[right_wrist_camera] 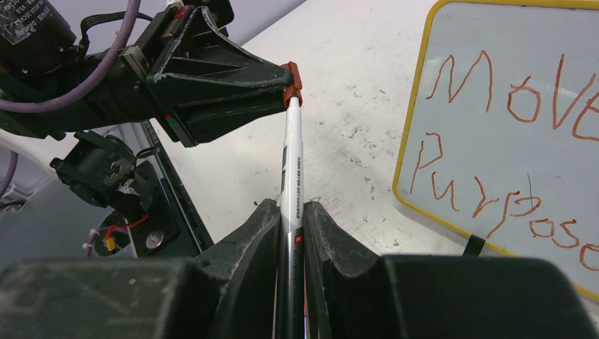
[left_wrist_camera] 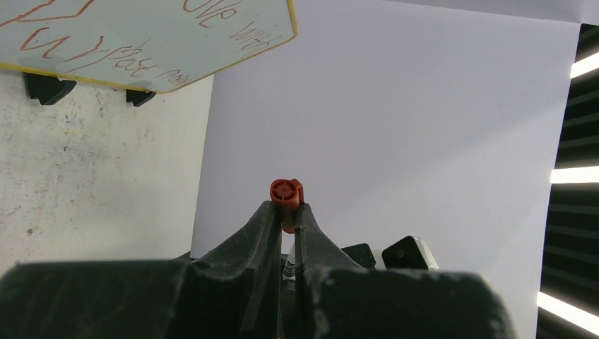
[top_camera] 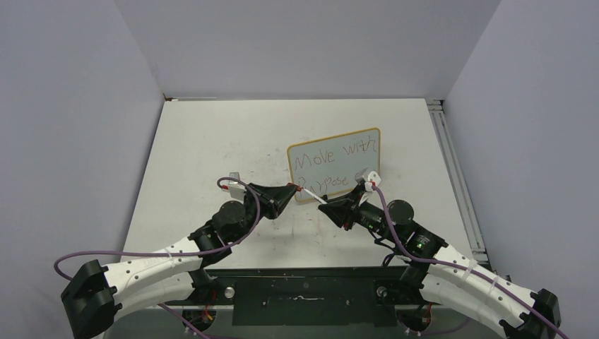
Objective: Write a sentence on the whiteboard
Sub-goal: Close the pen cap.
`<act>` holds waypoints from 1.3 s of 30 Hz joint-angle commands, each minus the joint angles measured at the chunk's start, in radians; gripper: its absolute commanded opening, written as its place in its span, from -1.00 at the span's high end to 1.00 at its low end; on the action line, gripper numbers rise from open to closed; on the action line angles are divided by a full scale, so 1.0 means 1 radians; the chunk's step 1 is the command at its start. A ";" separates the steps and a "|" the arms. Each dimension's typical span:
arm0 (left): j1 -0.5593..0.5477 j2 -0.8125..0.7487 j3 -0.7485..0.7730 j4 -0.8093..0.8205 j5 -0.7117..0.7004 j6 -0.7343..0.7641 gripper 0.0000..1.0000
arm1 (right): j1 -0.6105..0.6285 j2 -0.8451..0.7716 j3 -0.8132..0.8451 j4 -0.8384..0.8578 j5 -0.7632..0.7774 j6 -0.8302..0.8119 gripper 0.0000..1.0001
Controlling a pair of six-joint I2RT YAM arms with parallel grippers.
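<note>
Right gripper (right_wrist_camera: 291,212): clenched on the marker (right_wrist_camera: 292,155), at its barrel.
Left gripper (left_wrist_camera: 285,208): clamped on the red cap (left_wrist_camera: 286,191).
Marker axis: spans between my grippers, cap end toward my left one.
Whiteboard (top_camera: 353,167): just beyond them, sentence (right_wrist_camera: 508,155) facing me.
Room: worktop (top_camera: 212,141) stretches wide left of the board.

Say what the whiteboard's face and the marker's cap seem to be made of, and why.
The whiteboard: probably smooth coated or plastic sheet, glossy, its pale face showing soft reflections. The cap: likely moulded plastic, orange-red, with concentric rings on its end.
</note>
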 commanded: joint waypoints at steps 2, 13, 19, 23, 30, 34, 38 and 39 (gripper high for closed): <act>0.004 0.002 0.014 0.064 0.001 0.004 1.00 | 0.011 0.002 -0.006 0.060 -0.006 0.000 0.89; 0.004 0.008 0.015 0.074 0.010 0.002 1.00 | 0.012 0.003 -0.010 0.062 -0.005 0.003 0.89; 0.002 0.012 0.017 0.078 0.013 0.002 1.00 | 0.011 0.006 -0.014 0.069 -0.002 0.004 0.89; 0.001 0.013 0.014 0.083 0.013 -0.001 1.00 | 0.012 0.008 -0.018 0.069 0.003 0.004 0.89; -0.001 0.011 0.012 0.088 0.008 -0.003 1.00 | 0.012 0.012 -0.018 0.069 0.002 0.006 0.89; 0.000 0.002 0.006 0.083 0.003 -0.006 1.00 | 0.012 0.003 -0.019 0.061 0.001 0.006 0.89; 0.001 -0.007 0.005 0.078 -0.002 -0.004 1.00 | 0.011 -0.005 -0.019 0.054 0.005 0.004 0.89; 0.000 -0.008 0.006 0.076 -0.002 -0.004 1.00 | 0.012 -0.005 -0.018 0.054 0.005 0.004 0.89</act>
